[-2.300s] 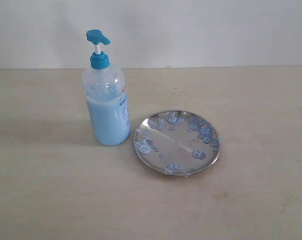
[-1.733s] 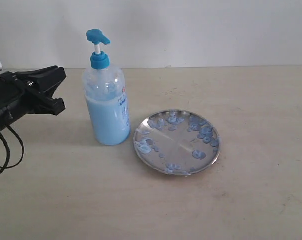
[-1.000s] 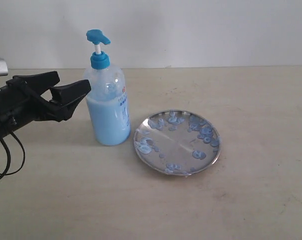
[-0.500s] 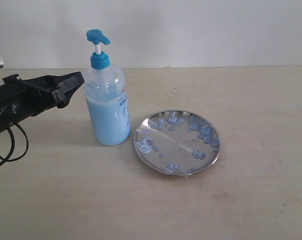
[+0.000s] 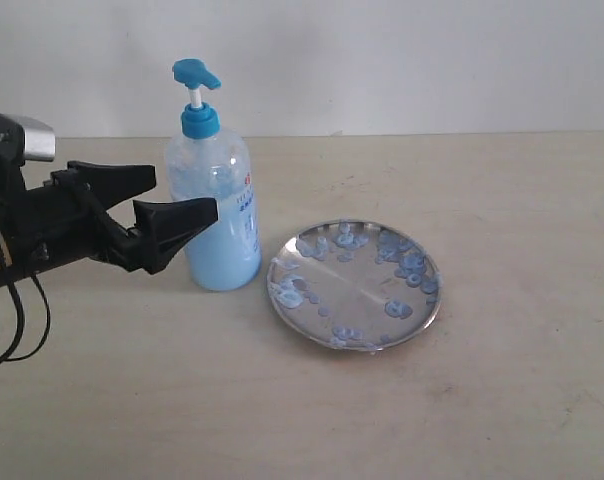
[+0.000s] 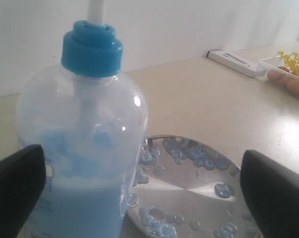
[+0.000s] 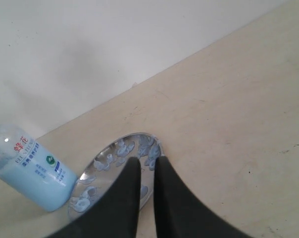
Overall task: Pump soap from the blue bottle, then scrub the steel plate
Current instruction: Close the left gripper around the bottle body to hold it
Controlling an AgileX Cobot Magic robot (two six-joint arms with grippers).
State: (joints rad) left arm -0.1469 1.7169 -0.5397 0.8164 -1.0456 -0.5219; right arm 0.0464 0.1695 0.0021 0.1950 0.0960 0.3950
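Observation:
The blue bottle (image 5: 214, 205) stands upright on the table, about half full of pale blue soap (image 5: 222, 255). Its pump head (image 5: 194, 74) is up. Just right of it lies the steel plate (image 5: 353, 284), dotted with bluish blobs. My left gripper (image 5: 182, 190) is open at the bottle's left side, level with its body. In the left wrist view the bottle (image 6: 82, 148) fills the space by one finger (image 6: 16, 191), with the plate (image 6: 189, 183) behind. My right gripper (image 7: 146, 161) is held back from the plate (image 7: 115, 168), shut and empty. It is outside the exterior view.
The table is pale beige with a white wall behind. The left wrist view shows a flat white box (image 6: 236, 62) and a tray of eggs with yellow pieces (image 6: 288, 74) far off past the plate.
The left arm came in from the left edge and advanced to the bottle, its jaws open. Bottle and plate have not moved.

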